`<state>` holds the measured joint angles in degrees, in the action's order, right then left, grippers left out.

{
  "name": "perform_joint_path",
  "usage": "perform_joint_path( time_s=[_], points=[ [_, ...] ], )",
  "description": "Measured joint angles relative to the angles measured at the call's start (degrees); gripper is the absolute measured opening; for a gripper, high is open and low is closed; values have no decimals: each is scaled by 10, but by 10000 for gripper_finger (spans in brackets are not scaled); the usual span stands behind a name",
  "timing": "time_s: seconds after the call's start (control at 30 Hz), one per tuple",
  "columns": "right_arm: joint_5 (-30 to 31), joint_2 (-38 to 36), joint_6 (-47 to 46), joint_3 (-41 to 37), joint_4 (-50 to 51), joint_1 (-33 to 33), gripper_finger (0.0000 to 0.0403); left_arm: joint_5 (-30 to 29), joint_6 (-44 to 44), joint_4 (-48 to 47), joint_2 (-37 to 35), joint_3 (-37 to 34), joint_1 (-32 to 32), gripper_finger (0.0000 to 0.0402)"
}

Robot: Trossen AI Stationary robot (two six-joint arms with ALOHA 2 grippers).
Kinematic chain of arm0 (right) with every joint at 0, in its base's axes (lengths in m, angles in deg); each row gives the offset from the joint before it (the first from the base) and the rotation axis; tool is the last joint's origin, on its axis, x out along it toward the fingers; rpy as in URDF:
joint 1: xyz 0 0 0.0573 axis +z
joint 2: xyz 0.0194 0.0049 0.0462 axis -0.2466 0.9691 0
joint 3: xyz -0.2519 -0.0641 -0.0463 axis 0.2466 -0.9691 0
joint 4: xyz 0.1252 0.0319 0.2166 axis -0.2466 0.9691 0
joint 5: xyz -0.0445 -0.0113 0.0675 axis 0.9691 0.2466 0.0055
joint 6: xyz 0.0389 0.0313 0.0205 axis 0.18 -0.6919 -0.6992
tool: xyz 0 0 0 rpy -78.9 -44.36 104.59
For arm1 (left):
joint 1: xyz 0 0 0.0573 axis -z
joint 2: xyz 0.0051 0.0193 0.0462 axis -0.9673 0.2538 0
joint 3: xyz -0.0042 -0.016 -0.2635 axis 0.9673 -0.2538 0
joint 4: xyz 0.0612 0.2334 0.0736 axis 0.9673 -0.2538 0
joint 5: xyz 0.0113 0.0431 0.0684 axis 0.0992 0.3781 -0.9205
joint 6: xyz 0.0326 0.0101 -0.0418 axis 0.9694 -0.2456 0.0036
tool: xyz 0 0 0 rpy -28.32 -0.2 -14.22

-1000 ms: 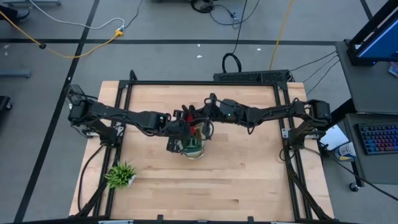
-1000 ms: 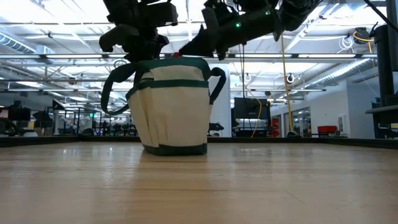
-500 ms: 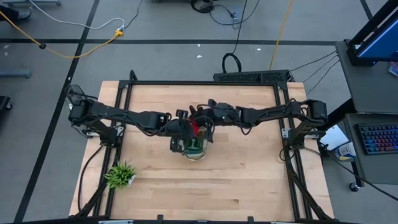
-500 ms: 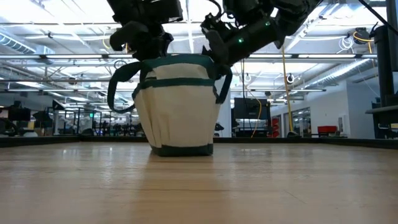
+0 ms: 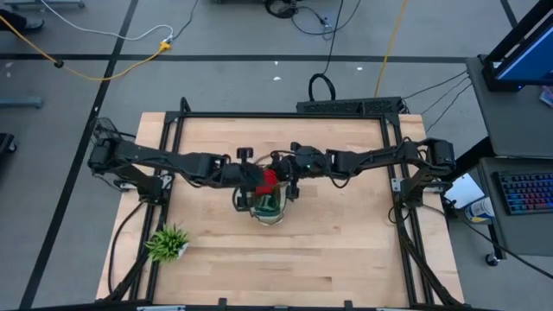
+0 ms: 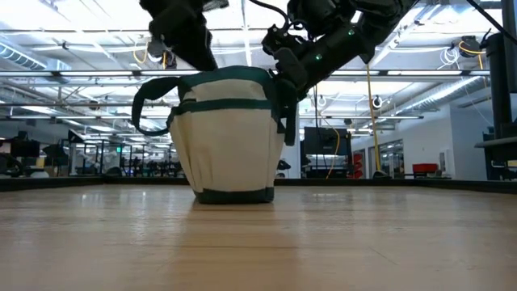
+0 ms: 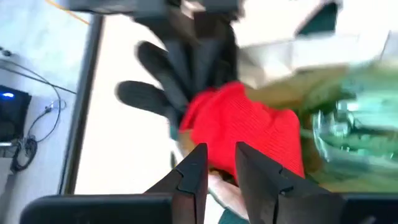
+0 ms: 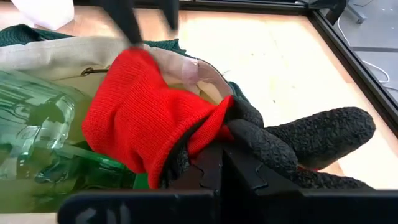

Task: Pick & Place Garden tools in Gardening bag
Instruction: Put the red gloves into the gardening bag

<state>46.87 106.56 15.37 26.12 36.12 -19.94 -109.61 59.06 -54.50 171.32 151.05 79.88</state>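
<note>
Centrally, the right claw was clenched on the red glove over the gardening bag, while the left claw stood parted.

A pale wooden plank table with a black metal frame around its edge carries two things. A small cream canvas gardening bag with dark green trim and looped handles stands upright near the table's middle. A spiky green plant tuft sits well apart, near the front left corner.
</note>
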Motion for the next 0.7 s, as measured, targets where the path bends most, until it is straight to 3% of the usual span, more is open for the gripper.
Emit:
perform_joint_path(
  time_s=[0.27,0.43,0.7],
  points=[
    [0,0,10,0,-8,2,0,-7,-55,8,-49,0,-27,88],
    [0,1,27,-1,-44,10,0,75,-67,-2,-19,0,-69,88],
    [2,1,44,-1,-53,17,0,129,-61,-19,22,0,-107,88]
  ],
)
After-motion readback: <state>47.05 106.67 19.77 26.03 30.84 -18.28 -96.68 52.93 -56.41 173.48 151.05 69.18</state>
